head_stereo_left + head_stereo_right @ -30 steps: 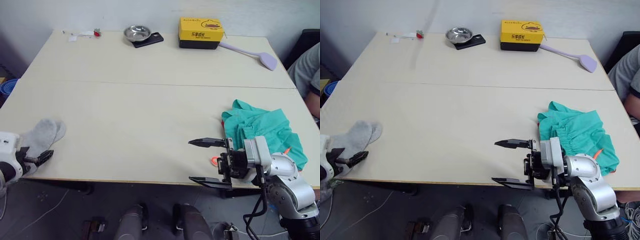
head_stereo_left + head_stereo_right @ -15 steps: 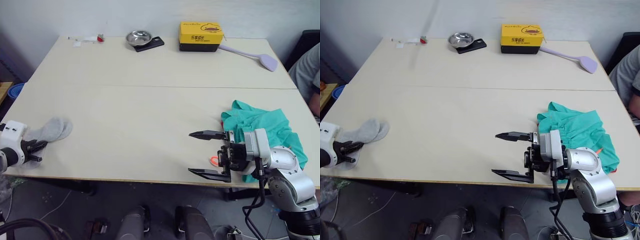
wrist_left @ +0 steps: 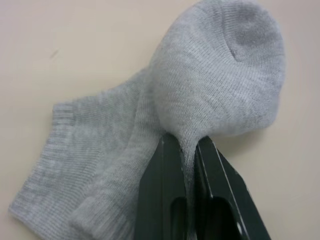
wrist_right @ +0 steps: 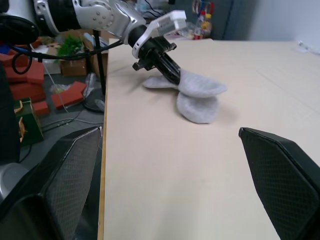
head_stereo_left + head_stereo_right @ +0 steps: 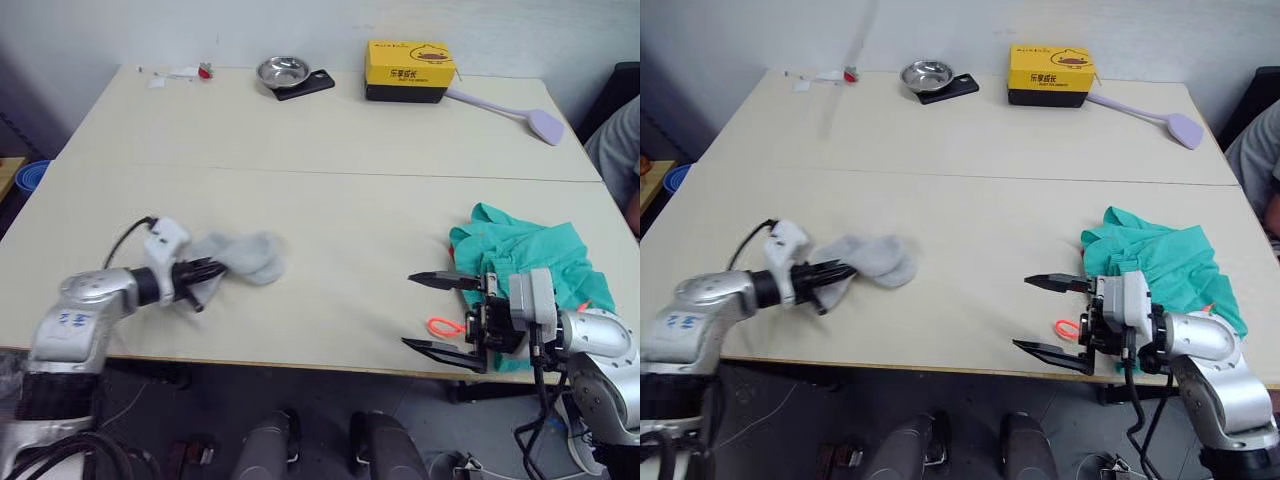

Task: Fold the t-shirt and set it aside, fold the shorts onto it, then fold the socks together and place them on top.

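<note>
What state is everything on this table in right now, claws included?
Socks: lying overlapped on the table, pinched near the middle.
Left claw: shut on the socks.
Right claw: open, holding nothing.
Shorts: crumpled, unfolded, near the table's right edge.
Drawstring: loop lying loose on the table.
Bowl: upright on a dark slab.
Yellow box: closed.

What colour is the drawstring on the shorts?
Neon orange; the drawstring of the teal-green shorts shows best in the left eye view.

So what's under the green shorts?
The shorts lie crumpled on the table, with their orange drawstring poking out in front. Anything beneath the cloth is covered, so I cannot tell.
</note>
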Controlling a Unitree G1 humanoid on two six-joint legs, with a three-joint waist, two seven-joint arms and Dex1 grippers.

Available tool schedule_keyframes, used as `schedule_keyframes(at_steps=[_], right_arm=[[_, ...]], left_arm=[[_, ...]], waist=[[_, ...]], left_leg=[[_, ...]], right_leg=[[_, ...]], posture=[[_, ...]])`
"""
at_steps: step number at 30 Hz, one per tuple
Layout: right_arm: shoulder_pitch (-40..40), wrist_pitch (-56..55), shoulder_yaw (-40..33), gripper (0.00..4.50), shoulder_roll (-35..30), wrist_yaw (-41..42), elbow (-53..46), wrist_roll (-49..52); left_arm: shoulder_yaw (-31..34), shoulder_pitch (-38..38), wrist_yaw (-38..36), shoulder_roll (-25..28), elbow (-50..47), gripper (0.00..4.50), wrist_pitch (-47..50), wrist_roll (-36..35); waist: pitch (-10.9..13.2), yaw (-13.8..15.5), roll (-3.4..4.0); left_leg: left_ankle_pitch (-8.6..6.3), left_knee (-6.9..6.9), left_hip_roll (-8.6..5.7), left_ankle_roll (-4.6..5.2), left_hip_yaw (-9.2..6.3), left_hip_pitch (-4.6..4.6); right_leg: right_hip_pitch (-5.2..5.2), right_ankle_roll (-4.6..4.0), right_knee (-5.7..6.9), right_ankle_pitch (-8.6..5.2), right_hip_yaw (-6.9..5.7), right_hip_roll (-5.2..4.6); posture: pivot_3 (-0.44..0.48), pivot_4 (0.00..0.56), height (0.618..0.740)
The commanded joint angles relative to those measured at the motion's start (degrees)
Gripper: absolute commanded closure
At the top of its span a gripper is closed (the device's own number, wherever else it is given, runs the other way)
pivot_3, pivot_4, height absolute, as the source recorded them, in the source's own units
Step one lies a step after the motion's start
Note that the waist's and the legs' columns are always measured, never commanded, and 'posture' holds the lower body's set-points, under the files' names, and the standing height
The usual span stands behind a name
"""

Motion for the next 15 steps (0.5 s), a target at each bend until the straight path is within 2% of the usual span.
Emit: schedule_keyframes(at_steps=[1,6,8,11,15], right_arm=[[1.81,-1.29,-3.12,0.00,-1.35,0.86,0.07,-0.24],[3.47,-0.11,-3.28,0.00,-1.52,0.26,-1.33,-0.52],[3.84,0.43,-3.50,0.00,-1.32,-0.50,-1.88,-0.25],[4.24,0.78,-3.63,0.00,-1.47,-0.92,-2.20,-0.25],[4.40,2.53,-3.86,0.00,-1.57,-1.88,-2.78,0.83]], left_arm=[[-6.87,-1.67,4.56,-4.75,-4.33,4.47,2.57,2.58],[-11.79,-5.47,10.37,-14.41,-0.19,4.47,2.23,5.43],[-13.22,-5.42,10.67,-15.78,-0.22,4.47,2.59,6.05],[-13.50,-4.40,9.78,-16.38,-0.93,3.73,1.43,5.70],[-11.20,-3.91,6.46,-14.54,-2.45,2.45,-0.09,3.50]], waist=[[0.05,0.16,-0.09],[0.23,-0.07,-0.39],[0.23,-0.02,-0.39],[0.23,-0.10,-0.39],[0.23,0.06,-0.39]], left_leg=[[-0.04,0.15,0.01,0.08,0.00,0.00],[-0.32,0.47,0.18,0.01,-0.08,0.48],[-0.31,0.47,0.18,0.01,-0.10,0.46],[-0.37,0.37,0.20,-0.09,-0.10,0.43],[-0.32,0.37,0.21,-0.33,-0.14,0.40]], right_leg=[[0.10,0.14,0.00,0.01,0.00,0.01],[0.70,0.35,-0.01,0.07,-0.01,0.07],[0.70,0.33,-0.04,0.10,0.00,0.07],[0.66,0.29,-0.17,0.07,-0.01,0.07],[0.66,0.25,-0.20,0.00,-0.10,0.08]], posture=[[0.000,0.150,0.740],[0.000,0.150,0.740],[0.000,0.150,0.740],[0.000,0.150,0.740],[0.000,0.150,0.740]])
